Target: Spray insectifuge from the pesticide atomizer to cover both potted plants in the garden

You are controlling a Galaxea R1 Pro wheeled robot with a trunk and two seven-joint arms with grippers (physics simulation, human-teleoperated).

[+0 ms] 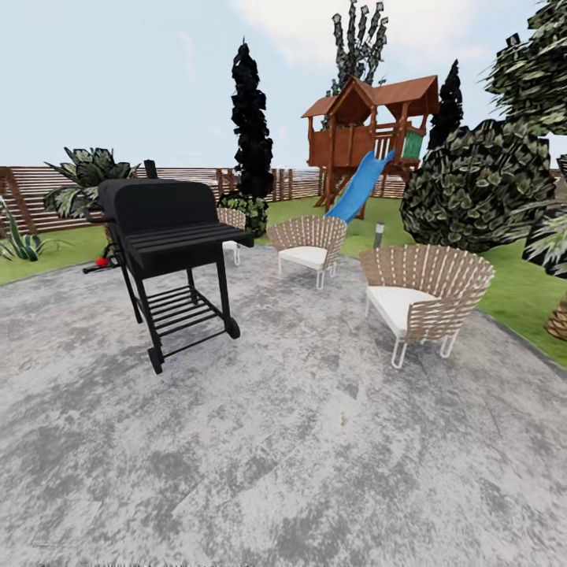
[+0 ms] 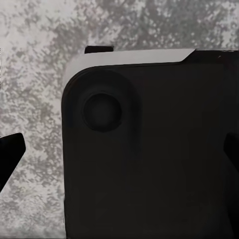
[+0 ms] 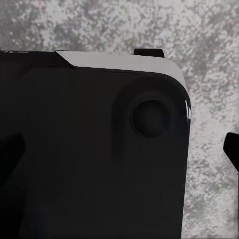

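Head view looks over the round grey patio (image 1: 299, 465) of the garden, with a black grill (image 1: 169, 252) standing on it. Right of the grill sit two wicker chairs (image 1: 425, 303), another just behind it. Beyond the grill runs the brown slatted fence (image 1: 31, 193), and far behind the chairs rises a wooden playhouse (image 1: 370, 126) with a blue slide (image 1: 361, 187). The atomizer and potted plants cannot be made out. Each wrist view faces the robot's dark base (image 2: 149, 159) over paving; dark finger tips (image 2: 11, 152) stand at the edges, jaws apparently spread.
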